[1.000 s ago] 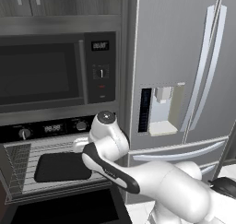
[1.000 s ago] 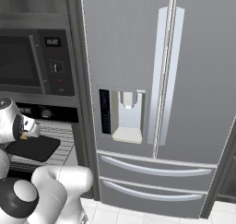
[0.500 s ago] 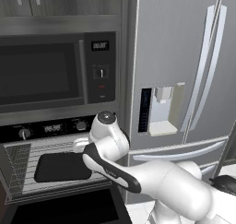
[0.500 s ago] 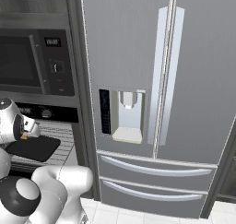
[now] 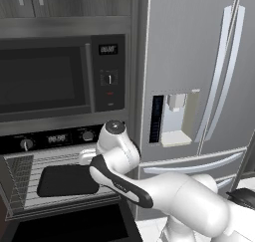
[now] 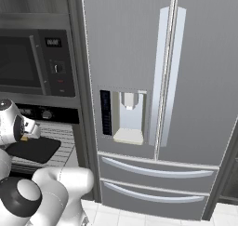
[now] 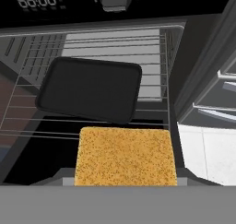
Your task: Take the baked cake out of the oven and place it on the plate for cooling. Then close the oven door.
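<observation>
The oven (image 5: 55, 176) stands open, a dark tray (image 7: 90, 88) on its rack. The golden cake (image 7: 125, 156) sits just before the hand, seemingly held; the fingers' spread I cannot tell.

In the hand view the cake (image 7: 125, 156) runs off under the bottom band, hiding the pincer's tips, so whether it is gripped cannot be told. In the left base view the arm (image 5: 119, 161) covers the oven (image 5: 55, 181) cavity's right side, and the oven door (image 5: 69, 226) is cut by the bottom edge. The digits on the oven's display (image 5: 57, 138) can be read in the hand view.
</observation>
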